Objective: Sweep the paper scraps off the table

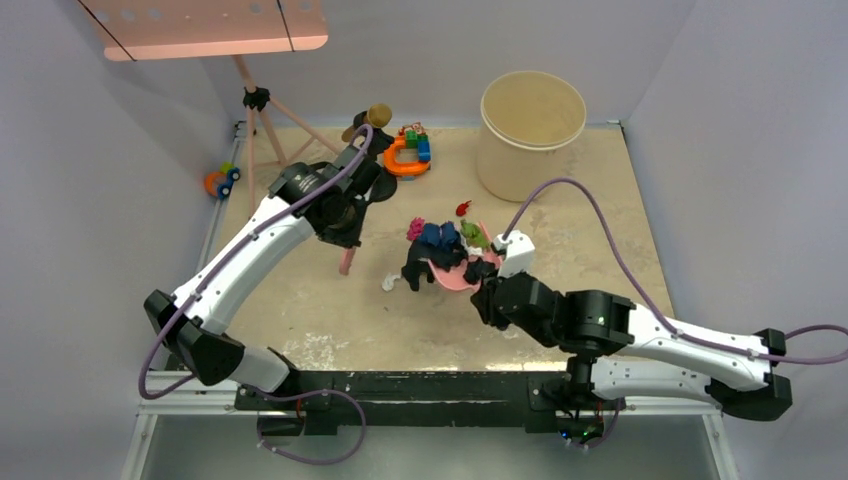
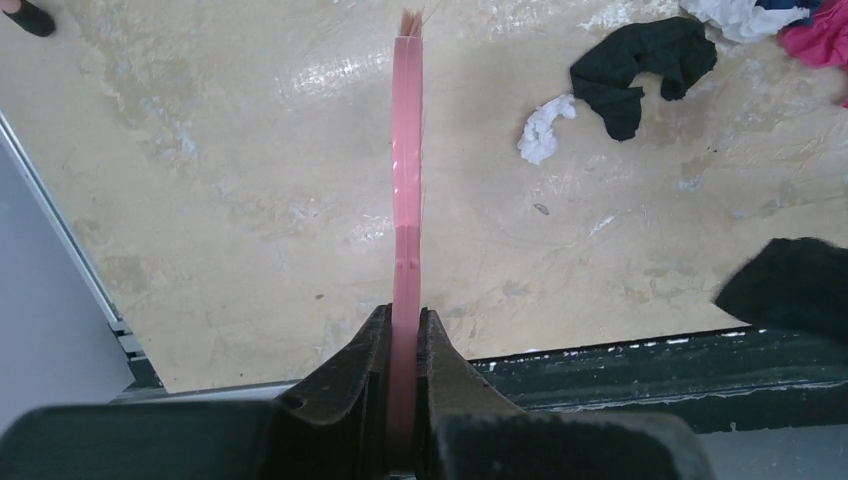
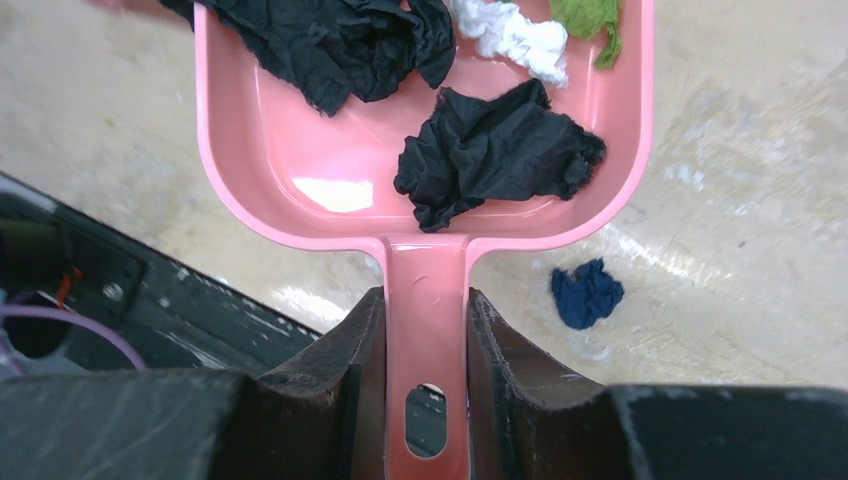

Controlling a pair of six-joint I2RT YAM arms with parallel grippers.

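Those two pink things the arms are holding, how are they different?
The brush looks thin and narrow, seen edge-on; the dustpan is a broad, shallow scoop. The brush carries nothing, while the dustpan holds paper scraps, black, white and green. The left gripper pinches the brush; the right gripper clamps the dustpan's handle. Both are pink, and each is gripped.

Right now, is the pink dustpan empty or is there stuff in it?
Not empty. The dustpan holds black, white and green paper scraps lying on its pink floor.
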